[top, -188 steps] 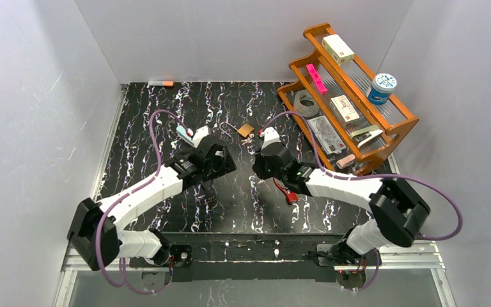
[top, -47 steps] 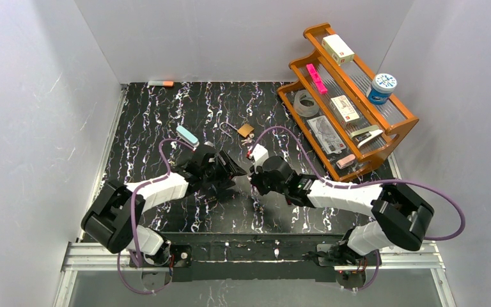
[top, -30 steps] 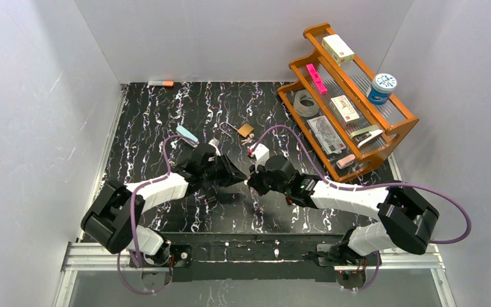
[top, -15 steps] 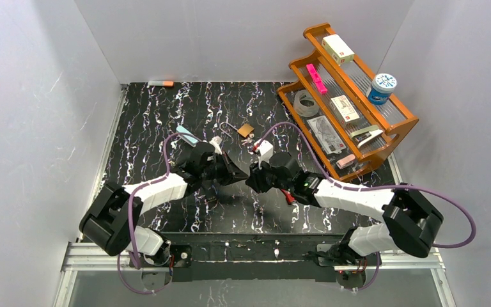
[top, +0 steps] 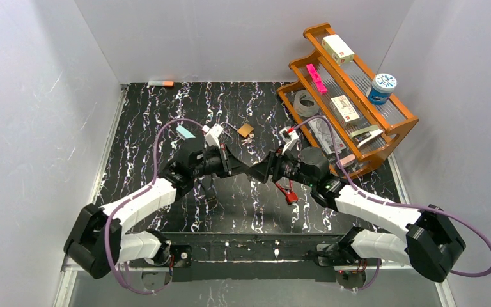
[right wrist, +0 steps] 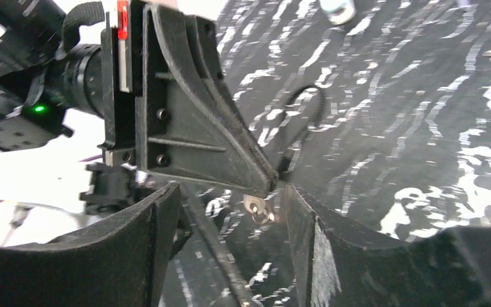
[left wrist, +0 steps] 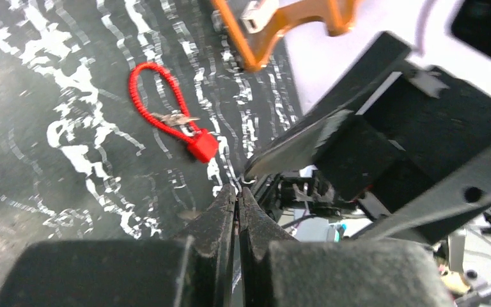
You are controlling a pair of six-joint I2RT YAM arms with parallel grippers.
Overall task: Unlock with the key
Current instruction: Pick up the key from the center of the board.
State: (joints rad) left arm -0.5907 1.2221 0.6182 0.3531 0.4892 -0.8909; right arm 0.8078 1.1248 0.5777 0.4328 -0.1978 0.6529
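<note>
My left gripper (top: 254,171) (left wrist: 236,190) is shut, and a small silver key (right wrist: 259,208) with a ring on its bow hangs from its tips. It is held above the middle of the black marbled table (top: 147,128). My right gripper (top: 270,169) (right wrist: 232,192) faces it tip to tip and is open, with a finger on each side of the key and neither touching it. A red cable lock (top: 288,192) (left wrist: 172,118) lies on the table below the right wrist. A small brass padlock (top: 246,130) lies further back.
A wooden rack (top: 393,137) with a tape roll, boxes and a blue tub stands at the back right. A pale blue block (top: 184,132) lies behind the left wrist. A marker (top: 160,83) rests against the back wall. White walls close in on both sides.
The left gripper has shut on the key. The right gripper has opened off it and its wrist has swung back to the right. Both wrists have risen slightly.
</note>
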